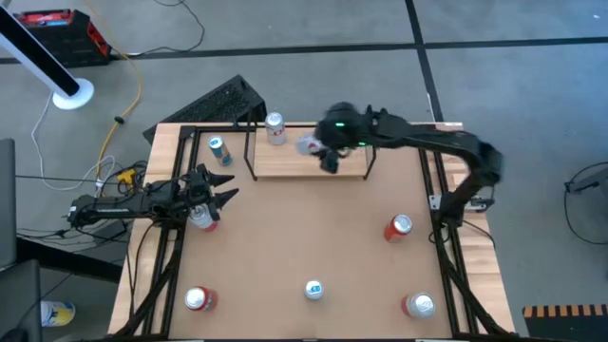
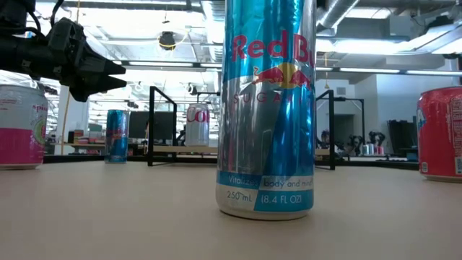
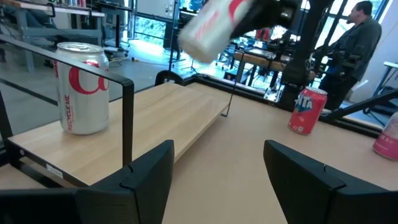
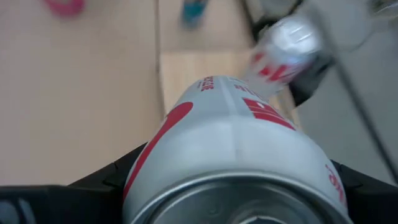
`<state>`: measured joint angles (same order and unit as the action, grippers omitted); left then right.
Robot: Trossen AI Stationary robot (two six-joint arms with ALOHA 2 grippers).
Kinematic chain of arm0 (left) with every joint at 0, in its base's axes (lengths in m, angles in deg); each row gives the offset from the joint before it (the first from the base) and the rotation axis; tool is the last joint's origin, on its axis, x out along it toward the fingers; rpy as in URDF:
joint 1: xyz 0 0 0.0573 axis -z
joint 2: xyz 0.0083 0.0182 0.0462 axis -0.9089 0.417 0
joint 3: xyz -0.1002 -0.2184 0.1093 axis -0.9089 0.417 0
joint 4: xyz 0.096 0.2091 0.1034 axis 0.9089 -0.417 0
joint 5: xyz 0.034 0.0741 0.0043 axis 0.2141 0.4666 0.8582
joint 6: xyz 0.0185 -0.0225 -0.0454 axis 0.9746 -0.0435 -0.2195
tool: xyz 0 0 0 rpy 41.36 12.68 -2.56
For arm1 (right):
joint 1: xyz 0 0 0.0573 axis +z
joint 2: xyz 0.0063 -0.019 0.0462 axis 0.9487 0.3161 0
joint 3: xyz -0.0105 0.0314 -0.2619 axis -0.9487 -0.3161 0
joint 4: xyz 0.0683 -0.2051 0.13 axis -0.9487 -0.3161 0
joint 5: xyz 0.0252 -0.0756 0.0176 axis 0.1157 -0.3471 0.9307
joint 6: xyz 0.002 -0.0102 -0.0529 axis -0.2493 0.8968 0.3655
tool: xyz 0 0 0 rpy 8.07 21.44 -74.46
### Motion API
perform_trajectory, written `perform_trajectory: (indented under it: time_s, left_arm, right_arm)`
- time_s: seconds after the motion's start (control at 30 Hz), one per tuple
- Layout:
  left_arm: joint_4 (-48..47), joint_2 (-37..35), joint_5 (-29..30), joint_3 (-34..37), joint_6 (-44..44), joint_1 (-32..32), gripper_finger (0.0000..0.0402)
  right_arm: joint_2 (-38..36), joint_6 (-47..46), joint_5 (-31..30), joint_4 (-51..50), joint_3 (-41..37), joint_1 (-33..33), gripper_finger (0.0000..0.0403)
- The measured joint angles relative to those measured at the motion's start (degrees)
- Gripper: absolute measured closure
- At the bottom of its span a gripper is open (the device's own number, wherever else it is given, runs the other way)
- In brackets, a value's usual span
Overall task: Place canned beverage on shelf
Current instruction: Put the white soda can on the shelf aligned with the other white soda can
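Silver-and-red aluminium beverage can (image 4: pixel 230 155) sits clamped between the spread fingers of the right gripper (image 1: pixel 328 152), carried in the air above the narrow pale wood shelf with its thin black rod frame (image 1: pixel 285 163), over the shelf's right half at the far side of the table. In the left wrist view the can (image 3: pixel 211 25) hangs clearly tilted, its long axis slanting rather than upright, so my judgement is that the coming move turns on swinging that axis vertical and lowering it straight down onto the bare plank to the right of the white-and-red can (image 1: pixel 275 128) already standing near the shelf's left end. The right arm is plainly the nearer one; the shelf lies directly beneath its load. Over at the table's left edge, the left gripper (image 1: pixel 220 195) waits with its fingers apart and nothing between them, pointing toward the shelf, with a pink-and-white can (image 1: pixel 202 218) just below it. A tall blue-and-silver can (image 2: pixel 268 108) stands at the near edge, well apart.
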<state>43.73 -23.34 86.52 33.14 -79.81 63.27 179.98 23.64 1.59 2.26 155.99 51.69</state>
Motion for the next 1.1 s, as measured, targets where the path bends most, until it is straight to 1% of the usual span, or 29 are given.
perform_trajectory:
  time_s: [0.07, 0.2, 0.3, 0.4, 0.53, 0.67, 0.7, 0.8, 0.87, 1.0, 1.1]
  left_arm:
    - [0.00, 0.01, 0.01, 0.00, -0.10, 0.01, 0.0168]
    - [0.00, 0.00, 0.00, 0.00, -0.10, 0.01, 0.0168]
    - [0.00, 0.00, 0.00, 0.00, -0.10, -0.01, 0.0168]
    - [0.00, 0.00, 0.02, 0.00, 0.19, 0.01, 0.0168]
    - [-0.14, 0.00, 0.01, 0.00, 0.30, 0.01, 0.0168]
    - [-0.51, 0.00, 0.00, 0.00, 0.32, -0.01, 0.0168]
    - [-0.51, 0.00, 0.00, 0.00, 0.32, -0.01, 0.0168]
    - [-0.50, 0.00, 0.00, 0.00, 0.34, 0.00, 0.0168]
    - [-0.51, 0.00, 0.00, 0.00, 0.35, 0.00, 0.0168]
    - [-0.49, 0.02, 0.02, 0.00, 0.95, 0.00, 0.0168]
    - [-0.46, 0.00, 0.01, 0.00, 0.97, 0.01, 0.0168]
  right_arm:
    - [5.88, 1.53, 1.09, -6.24, 6.72, -0.50, 0.0087]
    - [16.25, 3.84, 1.36, -19.13, 19.91, -1.85, 0.0087]
    - [22.40, 4.06, 2.19, -27.35, 27.46, -3.12, 0.0087]
    - [27.04, 4.08, 4.71, -32.82, 32.20, -4.44, 0.0087]
    - [30.30, 4.06, 6.18, -34.96, 34.40, -5.50, 0.0087]
    - [31.47, 4.02, 6.27, -35.84, 34.64, -5.74, 0.0086]
    - [31.55, 4.02, 6.23, -35.83, 34.64, -5.74, 0.0077]
    - [31.57, 4.01, 6.25, -35.90, 34.64, -5.70, 0.0030]
    - [31.46, 4.02, 6.23, -35.73, 34.72, -5.66, 0.0018]
    - [31.46, 4.01, 6.21, -36.83, 34.72, -5.66, 0.0044]
    - [31.44, 4.02, 6.05, -39.69, 34.72, -5.66, 0.0056]
